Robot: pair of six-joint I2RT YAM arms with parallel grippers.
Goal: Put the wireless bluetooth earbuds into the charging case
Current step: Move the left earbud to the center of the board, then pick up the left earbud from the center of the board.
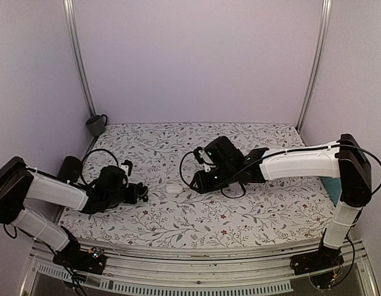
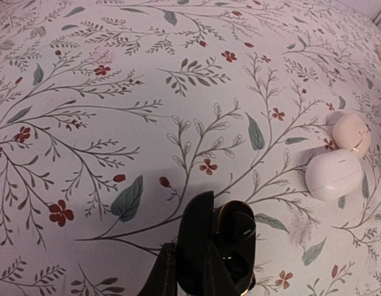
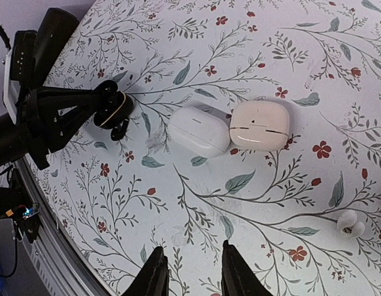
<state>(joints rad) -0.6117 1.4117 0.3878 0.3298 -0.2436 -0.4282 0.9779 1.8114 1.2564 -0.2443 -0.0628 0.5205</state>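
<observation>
Left end effector (image 3: 102, 110) pinches the black, gold-rimmed charging case (image 2: 235, 237) at its fingertips. Right end effector (image 3: 190, 271): fingers spread, nothing between them. Ahead of it on the floral bench (image 3: 283, 55), a white oval case (image 3: 200, 131) touches a cream case (image 3: 259, 125). To its right lies a small white earbud (image 3: 349, 223).

One black charging case (image 3: 110, 106), one white case (image 3: 200, 131), one cream case (image 3: 259, 125), one white earbud (image 3: 349, 223).
</observation>
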